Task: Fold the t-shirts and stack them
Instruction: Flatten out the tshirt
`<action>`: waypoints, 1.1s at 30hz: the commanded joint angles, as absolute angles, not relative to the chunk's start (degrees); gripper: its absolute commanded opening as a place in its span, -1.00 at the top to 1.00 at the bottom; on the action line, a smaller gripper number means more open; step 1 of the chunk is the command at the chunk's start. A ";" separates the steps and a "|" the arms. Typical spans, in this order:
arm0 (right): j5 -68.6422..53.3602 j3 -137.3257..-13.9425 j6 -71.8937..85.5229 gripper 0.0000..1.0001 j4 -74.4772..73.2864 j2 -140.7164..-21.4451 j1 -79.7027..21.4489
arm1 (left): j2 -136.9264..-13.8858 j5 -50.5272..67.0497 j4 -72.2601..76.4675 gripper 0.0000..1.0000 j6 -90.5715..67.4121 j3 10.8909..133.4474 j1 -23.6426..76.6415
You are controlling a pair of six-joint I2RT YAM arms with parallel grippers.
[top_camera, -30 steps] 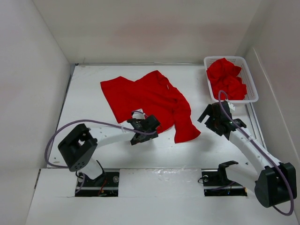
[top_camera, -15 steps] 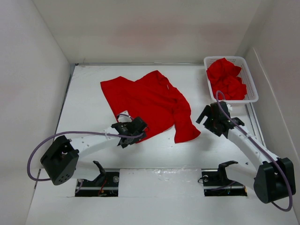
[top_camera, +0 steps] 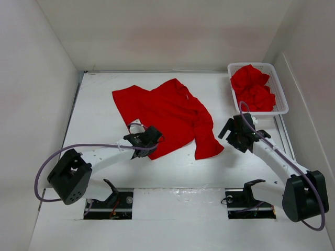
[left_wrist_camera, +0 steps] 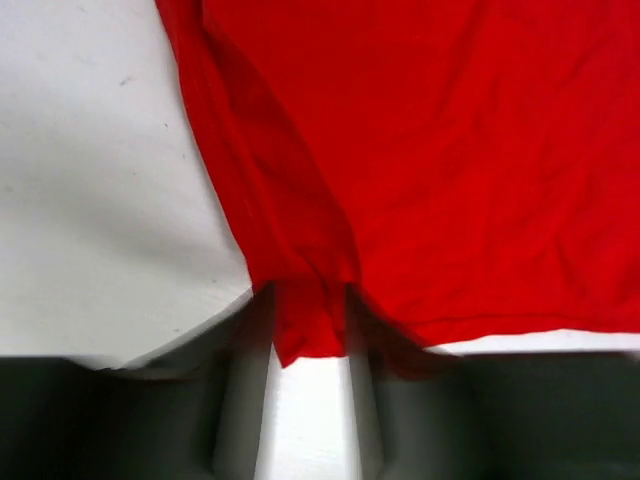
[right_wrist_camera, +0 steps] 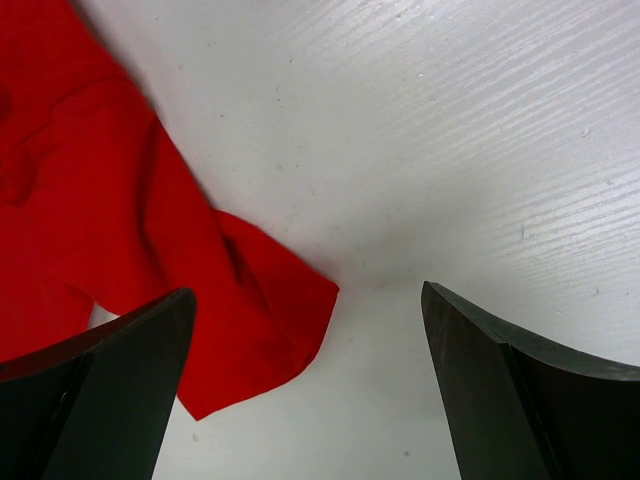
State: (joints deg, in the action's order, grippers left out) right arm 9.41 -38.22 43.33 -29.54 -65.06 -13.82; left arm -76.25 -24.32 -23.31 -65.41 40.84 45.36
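Newly closed, left end effector (left_wrist_camera: pixel 308 308) pinches t-shirt (left_wrist_camera: pixel 450 150) hem (right end effector (right_wrist_camera: pixel 307 290) wide open).

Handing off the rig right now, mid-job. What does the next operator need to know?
Left gripper: closed on the near hem of the spread t-shirt.
Right gripper: open, empty, over the table beside that shirt's near right end.
Crumpled t-shirts: in the basket, far right.
Done: one shirt laid out, rumpled; no fold, no stack.
Left: fold it, then the basketed ones, and stack.
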 commanded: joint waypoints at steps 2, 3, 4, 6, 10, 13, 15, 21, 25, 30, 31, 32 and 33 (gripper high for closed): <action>9.67 -40.43 43.42 -1.00 -28.04 -66.09 -13.45 | -76.90 -25.14 -22.86 0.89 -65.21 41.58 45.26; 9.67 -40.43 43.42 -1.00 -28.04 -66.09 -13.45 | -76.90 -25.14 -21.89 0.99 -64.69 41.57 45.26; 9.67 -40.43 43.94 -1.00 -28.04 -66.09 -13.45 | -76.90 -24.27 -21.36 1.00 -64.17 40.96 45.26; 9.67 -40.43 43.95 -1.00 -28.04 -66.09 -13.45 | -76.90 -23.12 -20.74 1.00 -63.64 40.34 45.26; 9.67 -40.43 43.95 -1.00 -28.04 -66.09 -13.45 | -76.21 -23.12 -21.97 1.00 -63.63 39.73 45.26; 9.67 -40.43 43.95 -1.00 -28.04 -66.09 -13.45 | -75.59 -21.63 -21.97 0.55 -60.39 39.73 45.26; 9.67 -40.43 43.95 -1.00 -28.56 -66.09 -13.45 | -74.97 -20.92 -21.45 0.36 -58.54 39.73 45.26; 9.67 -40.43 43.95 -1.00 -28.56 -66.09 -13.45 | -74.44 -20.13 -21.97 -0.04 -55.46 39.73 45.97; 10.20 -40.43 43.95 -1.00 -28.56 -66.09 -13.45 | -77.34 -18.82 -20.57 0.02 -54.14 39.73 45.97; 10.20 -40.43 43.95 -1.00 -28.56 -66.09 -13.45 | -80.24 -17.58 -19.25 0.27 -54.84 39.73 45.97; 10.20 -40.43 43.95 -1.00 -28.56 -66.09 -13.45 | -80.24 -17.58 -19.25 0.41 -54.84 39.73 45.97; 10.20 -40.43 43.95 -1.00 -28.56 -66.09 -13.45 | -80.24 -17.58 -19.25 0.56 -55.54 39.73 45.97; 10.20 -40.43 43.95 -1.00 -28.56 -66.09 -13.45 | -80.24 -18.19 -19.25 0.72 -56.24 39.73 45.97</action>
State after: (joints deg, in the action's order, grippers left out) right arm 9.43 -38.20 43.55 -29.56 -66.19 -13.80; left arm -80.47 -17.96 -19.42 -55.31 40.10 45.74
